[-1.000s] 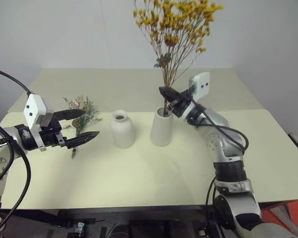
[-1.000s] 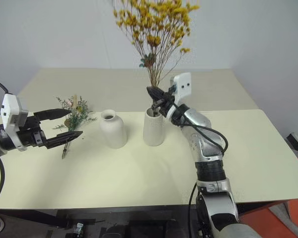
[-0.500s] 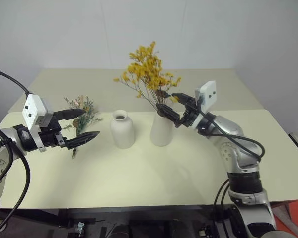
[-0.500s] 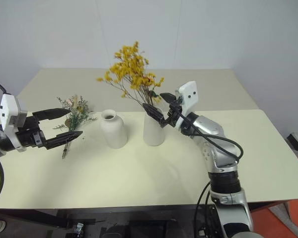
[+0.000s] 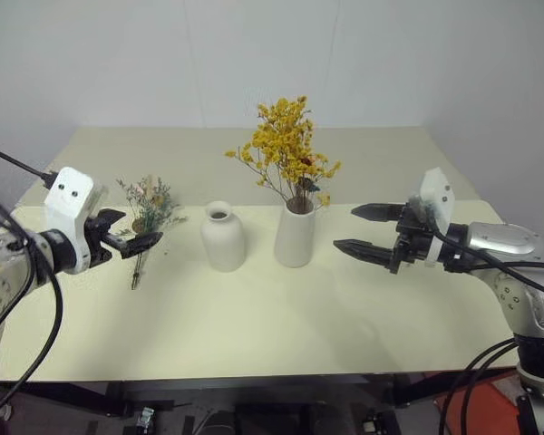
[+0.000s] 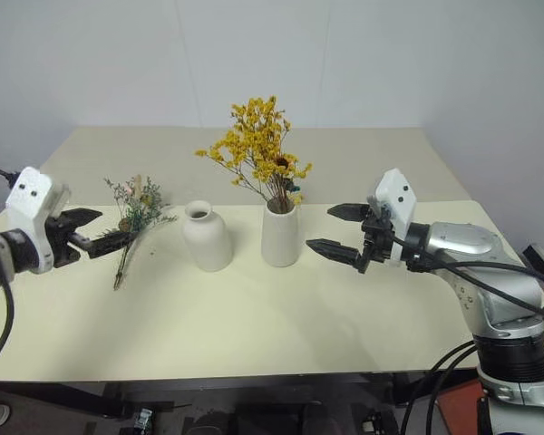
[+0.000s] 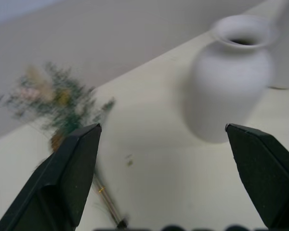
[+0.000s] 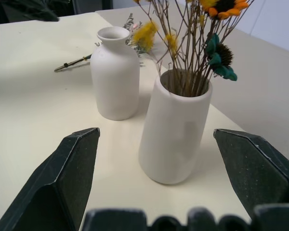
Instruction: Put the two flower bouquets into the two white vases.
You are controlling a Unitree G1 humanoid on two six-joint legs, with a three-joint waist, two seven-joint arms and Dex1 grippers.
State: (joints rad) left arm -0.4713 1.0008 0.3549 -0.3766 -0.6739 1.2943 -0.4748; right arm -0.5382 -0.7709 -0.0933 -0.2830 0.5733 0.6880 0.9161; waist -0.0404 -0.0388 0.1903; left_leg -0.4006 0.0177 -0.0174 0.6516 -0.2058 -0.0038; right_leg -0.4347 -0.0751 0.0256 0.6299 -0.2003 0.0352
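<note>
step: pick grey-green sprig (image 5: 148, 205) lying on bench (image 5: 254, 317) beside bottle vase (image 5: 223, 237) | left gripper (image 5: 131, 241) apart, near stems | right gripper (image 5: 370, 236) apart, empty | yellow bouquet (image 5: 288, 152) in cylinder vase (image 5: 295, 235) | tip: clamp low on stems, lift upright, thread narrow neck.

Pale cream table (image 5: 254, 335) — two white vases on it, bottle vase (image 5: 223, 236) beside cylinder vase (image 5: 296, 235). Grey-green sprig (image 5: 148, 213) lies flat, farther left.

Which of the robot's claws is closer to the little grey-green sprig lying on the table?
The left. The left gripper hangs open right beside the grey-green sprig, while the right gripper is open far across the table, beyond both vases.
</note>
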